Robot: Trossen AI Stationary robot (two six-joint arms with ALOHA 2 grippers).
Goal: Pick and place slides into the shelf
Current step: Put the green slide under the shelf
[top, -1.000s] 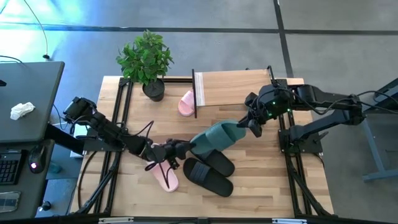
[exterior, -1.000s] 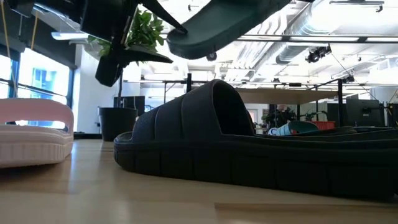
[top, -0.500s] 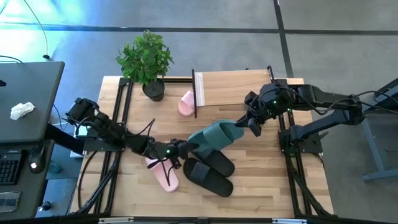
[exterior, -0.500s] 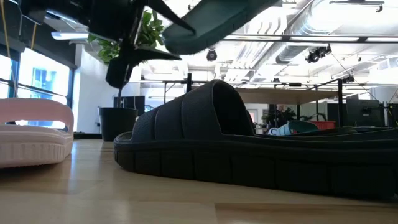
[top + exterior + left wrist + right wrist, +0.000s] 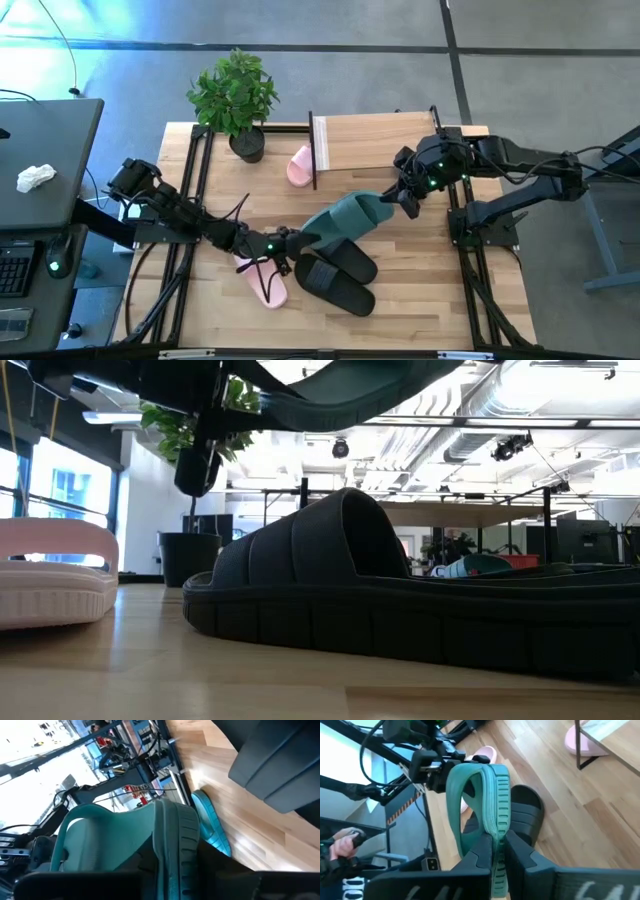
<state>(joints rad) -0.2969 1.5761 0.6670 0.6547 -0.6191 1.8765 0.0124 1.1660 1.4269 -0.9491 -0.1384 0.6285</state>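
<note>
- Teal slide (image 5: pixel 345 222) aloft over the worktop (image 5: pixel 420 300), in front of the shelf (image 5: pixel 375 141), above the two black slides (image 5: pixel 335 272).
- Right tool (image 5: pixel 408 200) clamped on one end of the teal slide, jaws pinching its edge in the right wrist view (image 5: pixel 496 847).
- Left tool (image 5: pixel 292 240), half a second ago a little short of the slide's other end with jaws wide, now right up at that end and closing; firm grip or not: cannot tell.
- Likely meaning: a two-arm hold or a handover, before the lift onto the shelf.
- One pink slide (image 5: pixel 300 166) beside the shelf's left legs; another pink slide (image 5: pixel 262 282) under the left arm, left of the black pair.
- Shelf board bare on top; teal slide not yet placed.
</note>
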